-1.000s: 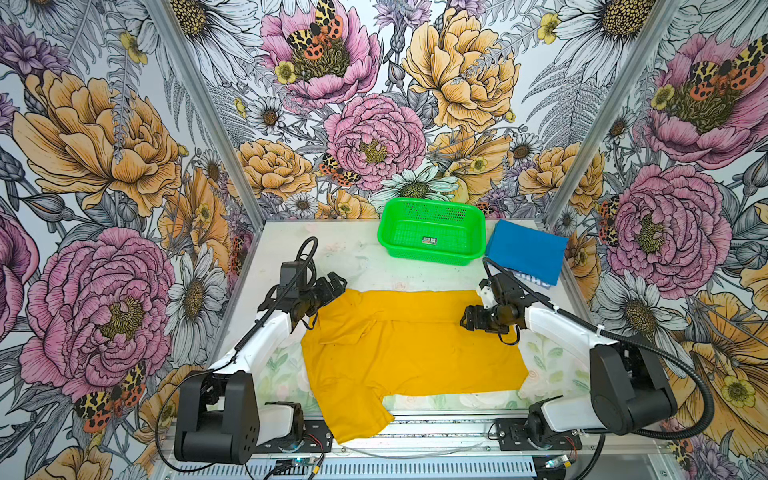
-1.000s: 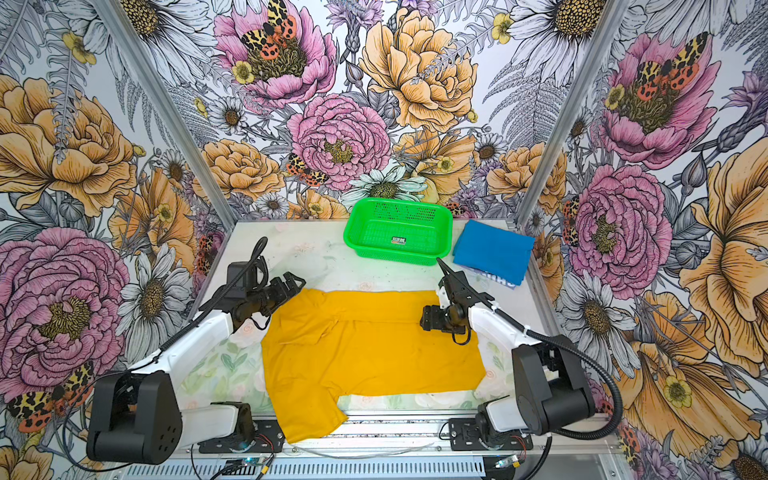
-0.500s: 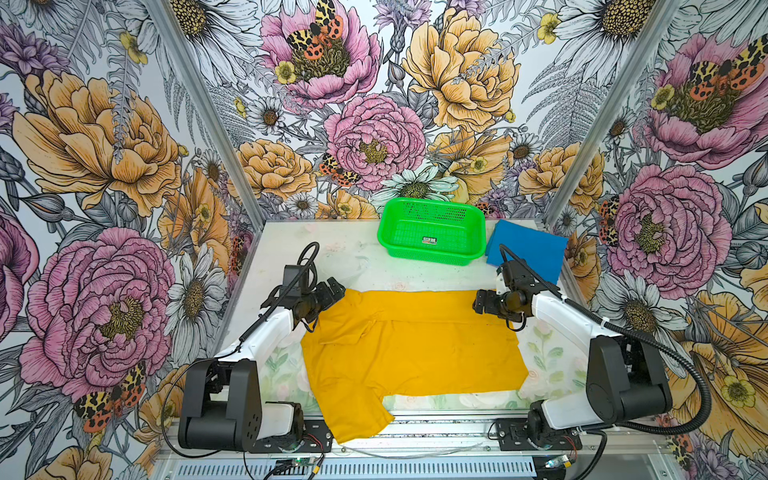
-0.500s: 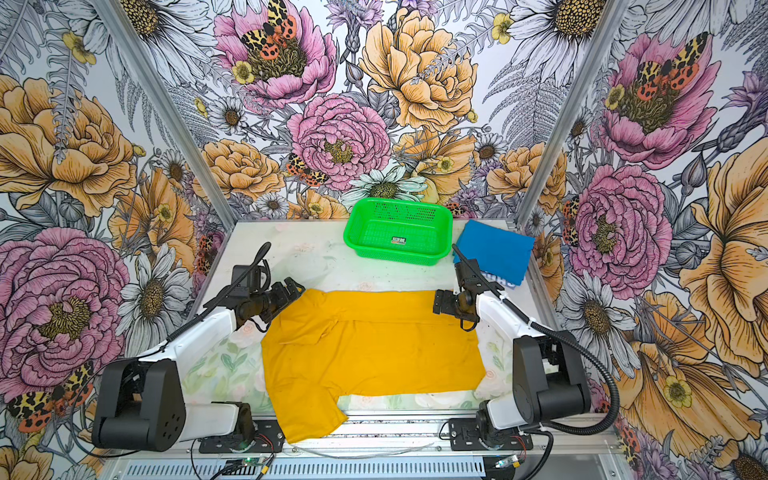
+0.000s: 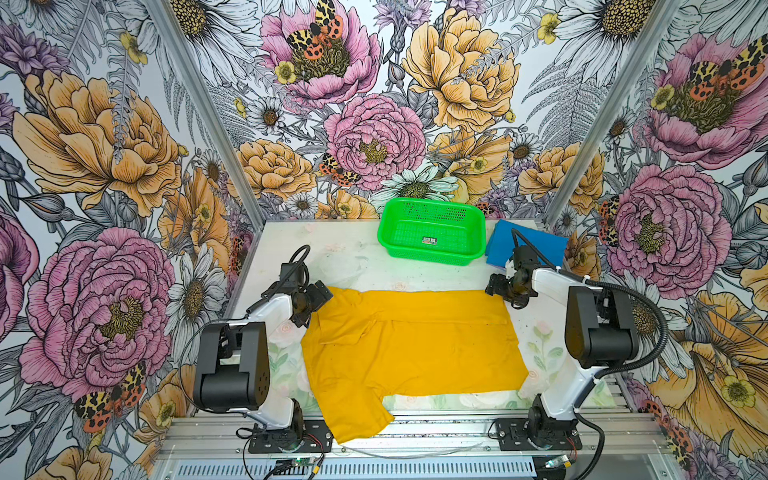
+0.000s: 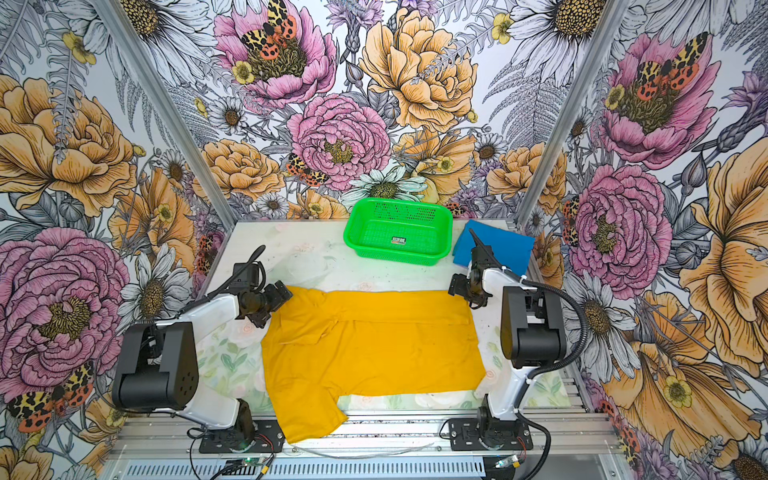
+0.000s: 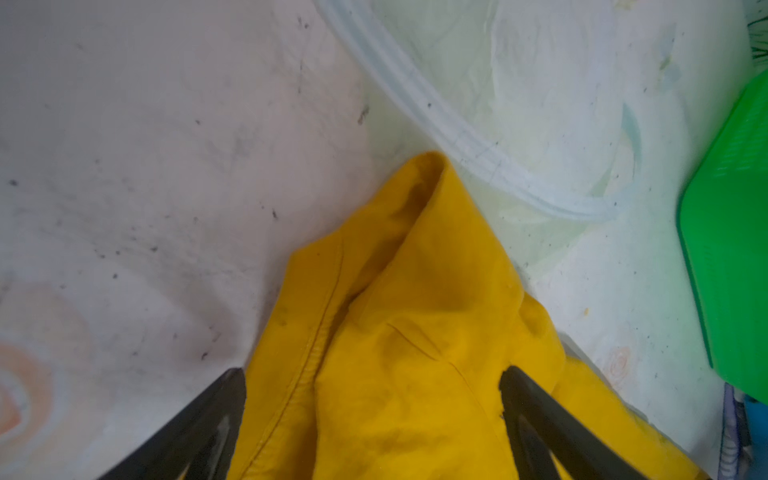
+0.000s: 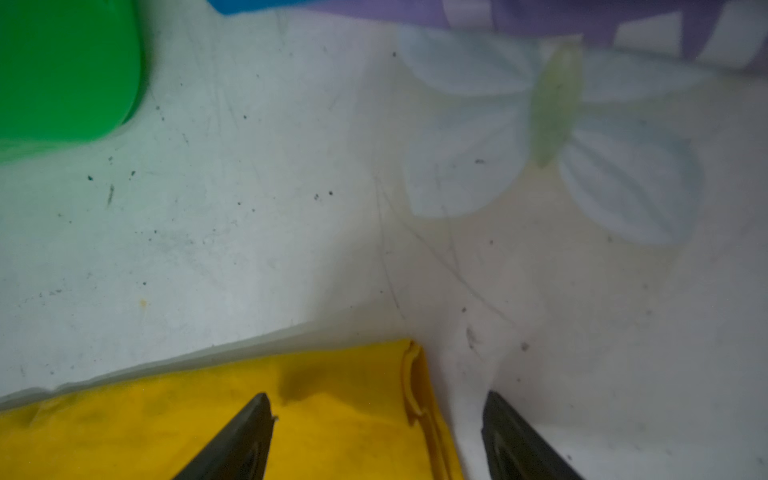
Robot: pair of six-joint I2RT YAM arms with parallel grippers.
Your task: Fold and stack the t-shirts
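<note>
Yellow t-shirt (image 5: 411,345) lay flat on the desk (image 5: 353,262), long axis running from left tool (image 5: 321,294) to right tool (image 5: 496,286); both stood spread, each straddling its nearest corner; neither pinched cloth.

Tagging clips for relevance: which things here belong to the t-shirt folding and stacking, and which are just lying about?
Part of the job: mustard-yellow t-shirt, spread out; folded blue t-shirt, back right; left gripper and right gripper, both open at the yellow shirt's far corners.

Lying about: green perforated basket.
</note>
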